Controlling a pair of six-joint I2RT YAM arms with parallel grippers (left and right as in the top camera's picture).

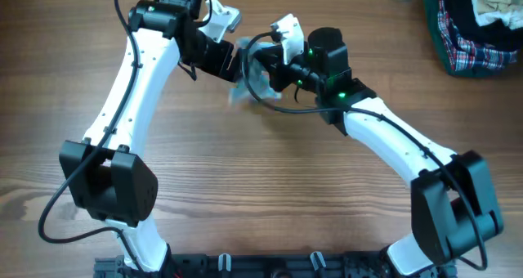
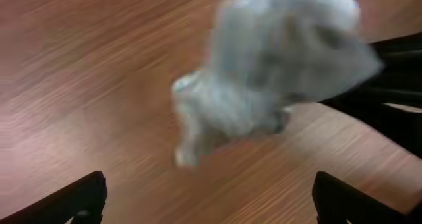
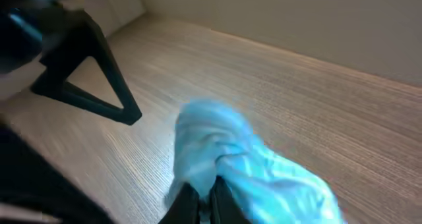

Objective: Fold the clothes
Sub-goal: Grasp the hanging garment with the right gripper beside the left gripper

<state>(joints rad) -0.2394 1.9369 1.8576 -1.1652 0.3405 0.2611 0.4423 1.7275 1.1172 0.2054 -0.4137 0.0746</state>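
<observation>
Pinching the clothes [image 3: 254, 168] between closed fingers, the right gripper [image 3: 206, 196] held them bunched over the table [image 1: 270, 172], well left of the plaid heap [image 1: 470, 33]. The left gripper [image 2: 211, 199] hovered wide apart, farther left still.

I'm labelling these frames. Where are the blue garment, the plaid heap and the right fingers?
garment [image 2: 277, 72], left wrist view, middle of the bunched cloth.
heap [image 1: 462, 49], overhead view, plaid cloth on its lower left.
right fingers [image 3: 188, 207], right wrist view, two dark fingers pinching the garment.
</observation>
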